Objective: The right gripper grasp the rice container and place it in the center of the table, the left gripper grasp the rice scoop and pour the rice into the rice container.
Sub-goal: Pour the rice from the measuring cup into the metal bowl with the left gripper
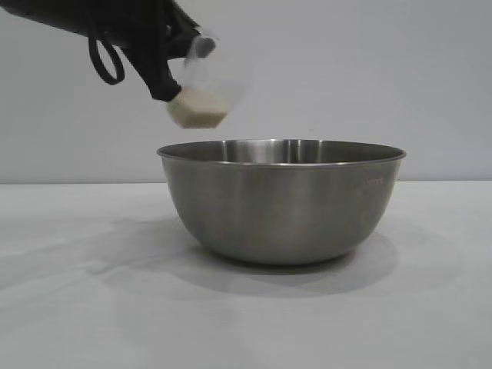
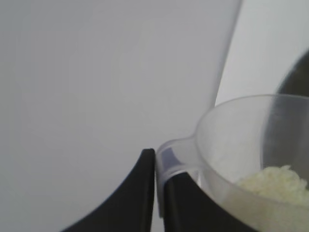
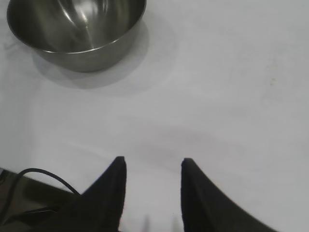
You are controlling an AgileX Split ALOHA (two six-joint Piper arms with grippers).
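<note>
The steel rice container (image 1: 280, 201) stands upright at the middle of the white table (image 1: 77, 307). It also shows in the right wrist view (image 3: 77, 31), and no rice shows in the part of its inside I see there. My left gripper (image 1: 173, 69) is shut on the side handle of the translucent rice scoop (image 1: 204, 88) and holds it tilted above the container's left rim. Off-white rice (image 1: 198, 108) lies in the scoop's low end. In the left wrist view the scoop (image 2: 241, 145) holds rice (image 2: 273, 181), with its handle between my fingers (image 2: 145, 188). My right gripper (image 3: 152, 162) is open and empty, away from the container.
A plain grey wall stands behind the table. A black cable (image 3: 43, 176) lies at the table's edge beside the right gripper. A cable loop (image 1: 106, 61) hangs from the left arm.
</note>
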